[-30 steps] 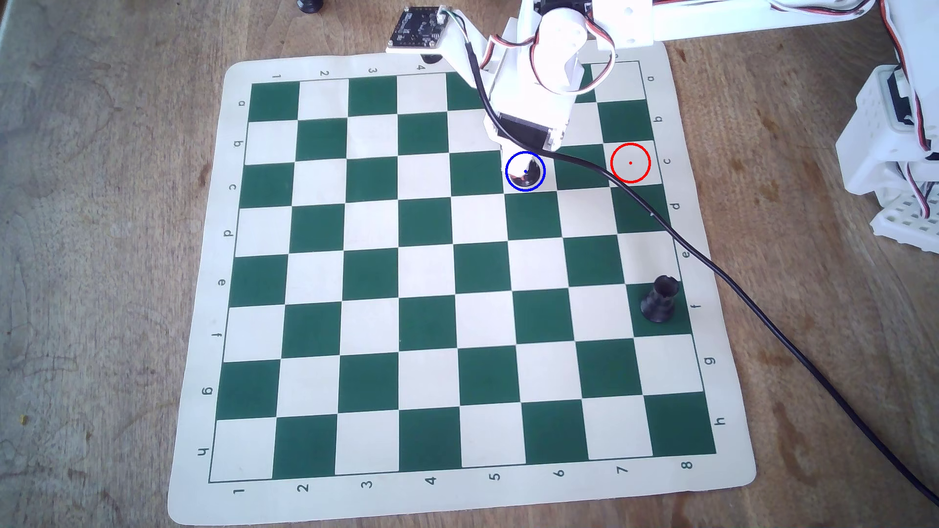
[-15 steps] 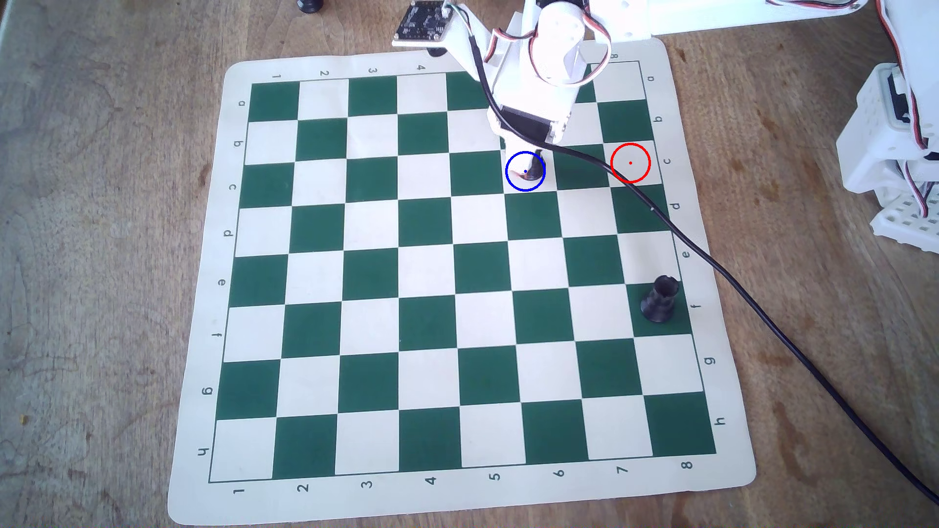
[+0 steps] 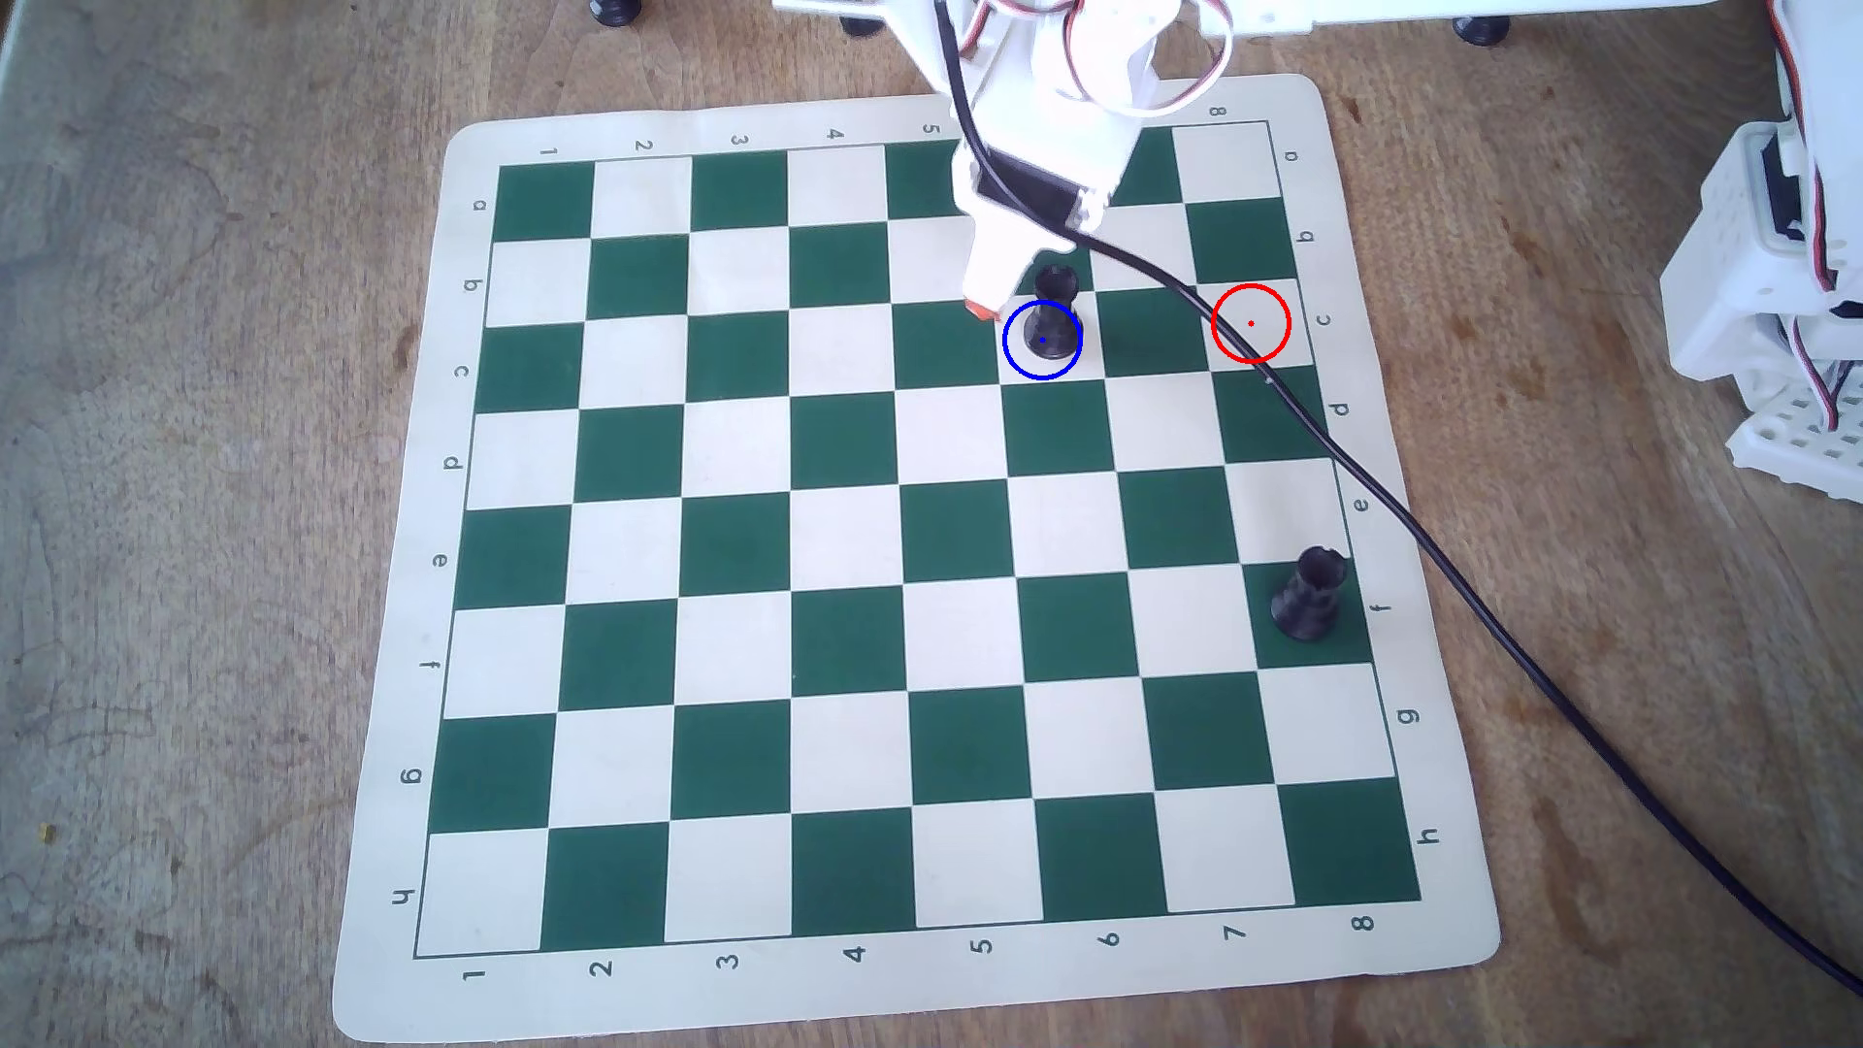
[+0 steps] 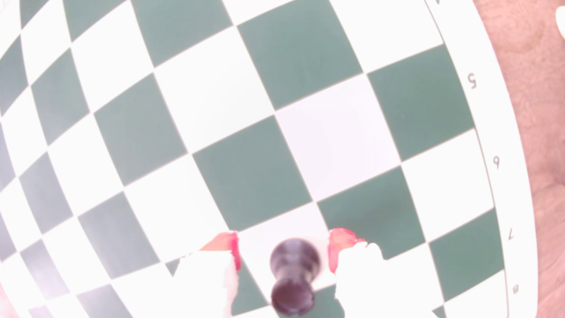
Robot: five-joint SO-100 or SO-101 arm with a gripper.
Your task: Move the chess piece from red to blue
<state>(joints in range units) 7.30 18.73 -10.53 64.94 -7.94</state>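
Observation:
The black rook [image 3: 1051,324] stands upright on a white square, its base inside the blue circle [image 3: 1008,355]. The red circle [image 3: 1251,323] lies two squares to the right in the overhead view, with nothing in it. My gripper [image 3: 1033,297] reaches down from the top edge over the rook. In the wrist view the gripper [image 4: 284,250] is open: its red-tipped fingers [image 4: 234,253] stand on either side of the rook [image 4: 293,275], with a gap on each side. The circles do not show in the wrist view.
A second black rook [image 3: 1309,595] stands on a green square at the board's right edge. A black cable [image 3: 1462,574] runs from the arm across the board's right side to the lower right. A white robot structure [image 3: 1774,302] stands right of the chessboard [image 3: 403,564].

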